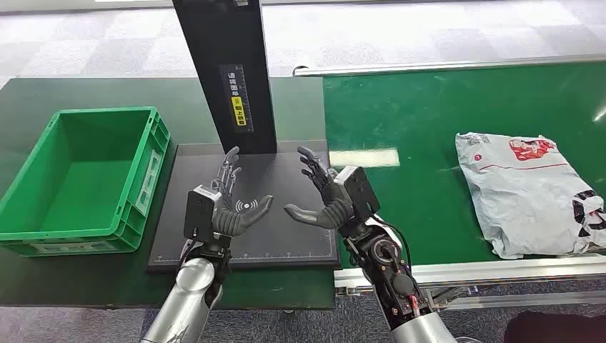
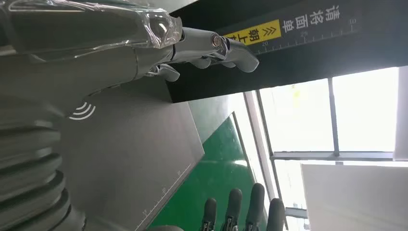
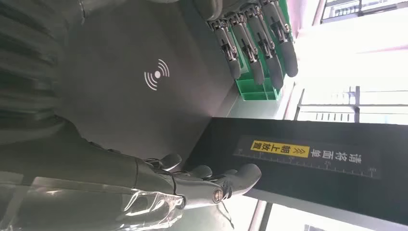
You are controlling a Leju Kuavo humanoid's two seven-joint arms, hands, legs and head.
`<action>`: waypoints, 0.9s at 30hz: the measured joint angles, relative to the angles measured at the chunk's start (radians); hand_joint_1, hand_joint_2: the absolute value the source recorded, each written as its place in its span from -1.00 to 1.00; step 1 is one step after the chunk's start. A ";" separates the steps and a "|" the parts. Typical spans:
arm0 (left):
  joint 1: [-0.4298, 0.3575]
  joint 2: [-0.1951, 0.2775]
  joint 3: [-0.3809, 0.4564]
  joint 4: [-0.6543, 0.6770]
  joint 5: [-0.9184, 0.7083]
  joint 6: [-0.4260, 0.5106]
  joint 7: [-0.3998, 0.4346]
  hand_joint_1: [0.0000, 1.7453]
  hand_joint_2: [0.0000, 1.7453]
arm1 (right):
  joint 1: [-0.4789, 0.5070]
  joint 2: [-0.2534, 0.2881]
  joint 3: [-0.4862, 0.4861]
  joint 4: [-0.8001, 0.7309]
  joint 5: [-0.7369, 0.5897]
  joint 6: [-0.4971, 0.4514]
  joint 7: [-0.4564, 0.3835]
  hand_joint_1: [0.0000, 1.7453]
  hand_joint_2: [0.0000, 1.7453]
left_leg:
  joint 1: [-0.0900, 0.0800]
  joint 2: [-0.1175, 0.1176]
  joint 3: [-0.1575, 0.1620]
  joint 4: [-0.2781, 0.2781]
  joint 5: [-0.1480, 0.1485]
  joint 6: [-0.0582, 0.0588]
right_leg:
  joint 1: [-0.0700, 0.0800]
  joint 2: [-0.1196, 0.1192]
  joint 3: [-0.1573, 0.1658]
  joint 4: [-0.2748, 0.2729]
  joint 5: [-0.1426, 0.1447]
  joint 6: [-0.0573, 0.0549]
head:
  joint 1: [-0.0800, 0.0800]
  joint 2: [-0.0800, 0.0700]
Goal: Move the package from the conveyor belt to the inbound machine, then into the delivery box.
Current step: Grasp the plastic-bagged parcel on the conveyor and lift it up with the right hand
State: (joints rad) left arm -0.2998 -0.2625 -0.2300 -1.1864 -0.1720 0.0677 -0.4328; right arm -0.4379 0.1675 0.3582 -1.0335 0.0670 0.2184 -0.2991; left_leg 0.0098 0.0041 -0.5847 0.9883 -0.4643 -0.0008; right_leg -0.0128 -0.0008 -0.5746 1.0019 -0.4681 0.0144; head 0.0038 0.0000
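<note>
The empty green plastic delivery box (image 1: 82, 182) sits at the far left, beside the black flat scanning plate of the inbound machine (image 1: 286, 246) with its black upright post (image 1: 225, 71). Over that plate the left hand (image 1: 230, 204) and right hand (image 1: 327, 196) hover facing each other, palms inward, fingers spread, holding nothing. The grey crinkled plastic mail package (image 1: 532, 193) lies well apart to the right on the green conveyor belt (image 1: 414, 128). The step in hand appears to be the pickup: both hands should probably swing right, bracket the soft bag from opposite edges and press evenly so it does not sag or slip.
</note>
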 joint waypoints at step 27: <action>0.035 0.025 0.029 -0.050 0.004 0.010 -0.025 -1.00 1.00 | -0.127 -0.062 0.027 0.090 0.406 -0.272 0.084 -1.00 1.00 | 0.000 0.000 0.001 0.000 0.001 0.000 | 0.000 0.000 0.001 0.000 0.001 0.000 | 0.000 0.000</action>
State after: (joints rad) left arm -0.2644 -0.2375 -0.2007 -1.2368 -0.1683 0.0773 -0.4578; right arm -0.5651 0.1057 0.3848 -0.9432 0.4730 -0.0539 -0.2147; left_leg 0.0097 0.0041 -0.5841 0.9885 -0.4636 -0.0004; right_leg -0.0130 -0.0010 -0.5741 1.0018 -0.4676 0.0147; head 0.0039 -0.0003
